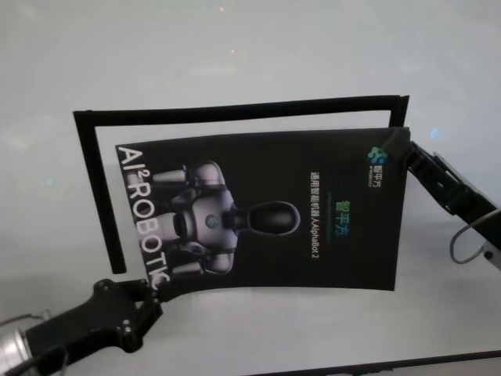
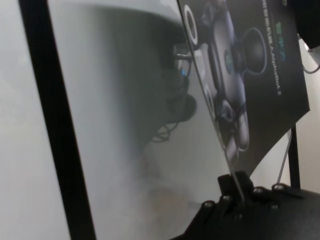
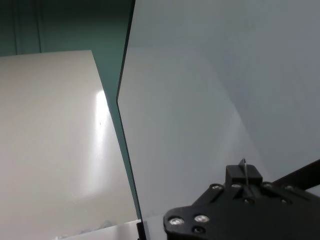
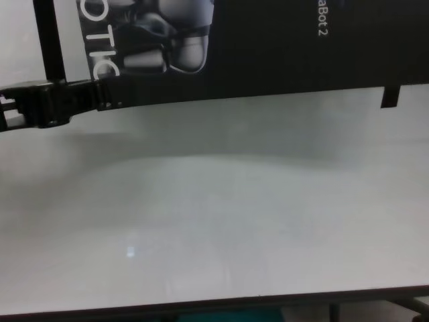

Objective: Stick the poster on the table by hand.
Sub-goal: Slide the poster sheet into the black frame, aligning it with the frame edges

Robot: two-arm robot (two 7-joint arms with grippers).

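Poster (image 1: 266,211) hangs above the table (image 1: 235,63) rather than on it, stretched between two grippers at diagonally opposite corners. Its long axis runs left to right, with the robot picture and the big white lettering toward the left. The left gripper (image 1: 149,294) pinches the near-left corner, jaws closed on the sheet's edge; the left wrist view shows the thin edge rising out of the black fingers (image 2: 235,192) with the sheet tilted up and away from the surface. The right gripper (image 1: 403,149) holds the far-right corner, jaws closed on it too, and the right wrist view shows the sheet's edge standing in its fingers (image 3: 243,179).

The chest view shows a soft shadow on the table under the poster's near edge, so I judge the sheet is still airborne and slightly bowed, not yet laid down.

On the table lie three narrow black strips forming a three-sided frame: the left strip (image 1: 98,192) runs near to far just left of the poster, the far strip (image 1: 243,110) runs left to right just beyond its far edge, and the right strip is mostly hidden under the poster. The poster sits over that frame, roughly parallel to it. The coming move likely turns on lowering both corners evenly, since each arm controls only one end of the diagonal.
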